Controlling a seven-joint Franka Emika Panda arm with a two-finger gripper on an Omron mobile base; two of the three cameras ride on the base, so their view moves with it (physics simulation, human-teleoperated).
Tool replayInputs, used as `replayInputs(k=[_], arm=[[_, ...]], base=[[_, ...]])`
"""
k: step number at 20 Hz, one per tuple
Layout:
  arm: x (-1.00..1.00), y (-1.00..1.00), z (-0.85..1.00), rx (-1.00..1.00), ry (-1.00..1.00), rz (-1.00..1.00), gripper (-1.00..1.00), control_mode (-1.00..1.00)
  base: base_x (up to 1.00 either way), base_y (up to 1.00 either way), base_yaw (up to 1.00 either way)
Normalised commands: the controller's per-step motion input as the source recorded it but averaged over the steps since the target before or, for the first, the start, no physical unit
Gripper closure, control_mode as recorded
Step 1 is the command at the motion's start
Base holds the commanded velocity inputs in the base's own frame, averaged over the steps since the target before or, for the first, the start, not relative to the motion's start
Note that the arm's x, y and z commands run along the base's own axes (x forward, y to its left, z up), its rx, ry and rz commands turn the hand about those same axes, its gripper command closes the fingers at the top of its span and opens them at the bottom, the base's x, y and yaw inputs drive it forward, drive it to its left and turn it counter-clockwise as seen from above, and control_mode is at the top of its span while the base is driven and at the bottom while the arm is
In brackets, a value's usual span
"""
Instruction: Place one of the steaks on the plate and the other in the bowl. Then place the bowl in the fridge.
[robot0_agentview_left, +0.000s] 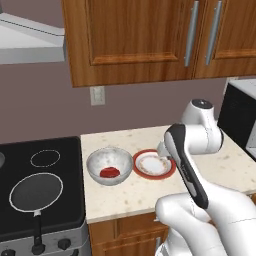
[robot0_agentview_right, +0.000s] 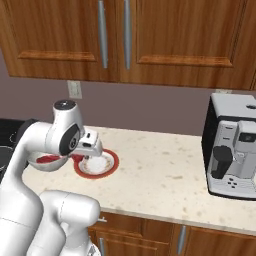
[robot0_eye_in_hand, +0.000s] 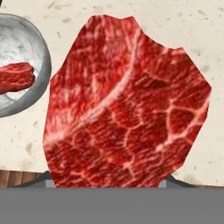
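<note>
One steak (robot0_agentview_left: 109, 172) already lies in the speckled whitish bowl (robot0_agentview_left: 95, 167); the second steak (robot0_eye_in_hand: 127, 105), a flat, marbled red slab, is clamped in the gripper (robot0_agentview_right: 90, 145) above the red-rimmed plate (robot0_agentview_left: 141, 171), just beside the bowl; the next move calls for lowering and releasing it onto the plate's pale centre.

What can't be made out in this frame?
- Gripper fingers: in the hand view the big steak covers them; grip contact unseen.
- Plate: right edge behind the arm in the left base view.
- Bowl: largely behind the arm in the right base view.
- Coffee machine: cut off at the right edge.
</note>
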Motion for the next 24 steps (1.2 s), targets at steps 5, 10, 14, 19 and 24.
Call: replayInputs(k=[5, 10, 14, 19, 24], arm=[[0.34, 0.00, -0.47, 0.05, 0.01, 0.09, 1.00, -1.00], [0.41, 0.00, -0.47, 0.02, 0.02, 0.08, 1.00, -1.00], [0.46, 0.00, -0.37, 0.00, 0.04, 0.06, 1.00, -1.00], [0.50, 0.00, -0.26, 0.00, 0.11, 0.05, 1.00, -1.00], [0.49, 0.00, -0.25, 0.00, 0.13, 0.05, 1.00, -1.00]], base=[[0.00, 0.00, 0.00], [0.00, 0.00, 0.00], [0.00, 0.00, 0.00], [0.00, 0.00, 0.00], [0.00, 0.00, 0.00]])
